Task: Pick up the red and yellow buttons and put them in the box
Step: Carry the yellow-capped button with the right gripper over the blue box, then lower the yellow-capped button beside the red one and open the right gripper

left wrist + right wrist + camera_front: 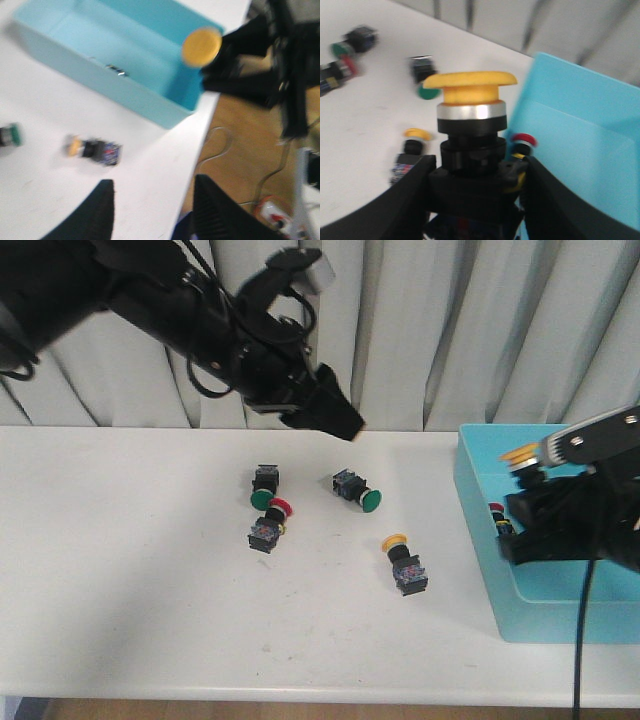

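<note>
Right gripper (475,200) pinches yellow button (470,107) over box (480,520); left gripper (152,210) spread, empty. Green buttons (264,498) nr red one (280,507) on table (120,570).

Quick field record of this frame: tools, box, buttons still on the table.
right tool: shut on a yellow button, above the box
left tool: open, empty, raised over the table
in box: one red button
on table: one yellow-capped button, one red-capped button, two green buttons
</note>
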`<state>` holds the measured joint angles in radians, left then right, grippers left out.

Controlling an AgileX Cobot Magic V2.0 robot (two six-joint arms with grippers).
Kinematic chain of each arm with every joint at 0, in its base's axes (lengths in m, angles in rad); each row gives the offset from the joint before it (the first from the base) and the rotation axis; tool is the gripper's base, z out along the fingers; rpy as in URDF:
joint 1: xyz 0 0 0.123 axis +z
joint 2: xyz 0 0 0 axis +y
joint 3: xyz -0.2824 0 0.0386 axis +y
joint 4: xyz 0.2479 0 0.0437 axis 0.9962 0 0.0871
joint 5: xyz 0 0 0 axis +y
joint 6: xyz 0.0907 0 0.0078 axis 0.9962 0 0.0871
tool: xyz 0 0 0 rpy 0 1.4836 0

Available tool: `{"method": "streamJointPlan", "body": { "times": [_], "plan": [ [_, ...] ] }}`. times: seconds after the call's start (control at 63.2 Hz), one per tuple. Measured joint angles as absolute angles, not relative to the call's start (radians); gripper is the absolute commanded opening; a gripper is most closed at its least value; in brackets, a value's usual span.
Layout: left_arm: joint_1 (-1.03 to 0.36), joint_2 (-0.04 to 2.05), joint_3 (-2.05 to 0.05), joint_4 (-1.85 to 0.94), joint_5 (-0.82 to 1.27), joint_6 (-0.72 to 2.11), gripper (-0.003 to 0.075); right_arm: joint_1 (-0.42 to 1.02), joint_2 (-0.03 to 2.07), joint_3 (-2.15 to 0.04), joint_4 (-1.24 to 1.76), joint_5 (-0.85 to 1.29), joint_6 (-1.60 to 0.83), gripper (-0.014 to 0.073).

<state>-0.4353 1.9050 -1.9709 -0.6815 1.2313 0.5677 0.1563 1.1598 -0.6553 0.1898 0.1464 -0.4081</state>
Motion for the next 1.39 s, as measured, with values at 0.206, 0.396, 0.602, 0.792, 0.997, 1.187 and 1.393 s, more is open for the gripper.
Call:
{"method": "streamJointPlan", "body": {
  "times": [0.206,0.396,0.602,0.792,0.997,1.187,1.393],
  "plan": [
    [-0.434,1.862,-1.975,-0.417,1.25,0.525,-0.0008,0.012,1.207,-0.704,0.192,0.166,-0.364,0.0001],
    [-0.434,1.863,-1.975,-0.232,1.227,0.398,-0.0008,-0.065,1.359,-0.842,0.192,0.265,-0.326,0.0004],
    [-0.434,1.863,-1.975,-0.146,1.193,0.316,-0.0008,-0.148,1.58,-0.994,0.189,0.392,-0.278,0.001],
    [-0.434,1.863,-1.975,-0.141,1.193,0.308,-0.0008,-0.155,1.771,-1.11,0.187,0.436,-0.275,0.0015],
    [-0.434,1.863,-1.975,-0.139,1.214,0.308,-0.0007,-0.155,1.941,-1.217,0.183,0.466,-0.276,0.0067],
    [-0.434,1.863,-1.975,-0.139,1.222,0.308,-0.0006,-0.155,2.045,-1.306,0.182,0.517,-0.279,0.023],
    [-0.434,1.863,-1.975,-0.139,1.222,0.308,-0.0001,-0.155,2.108,-1.384,0.183,0.591,-0.308,0.0458]
  ]
}}
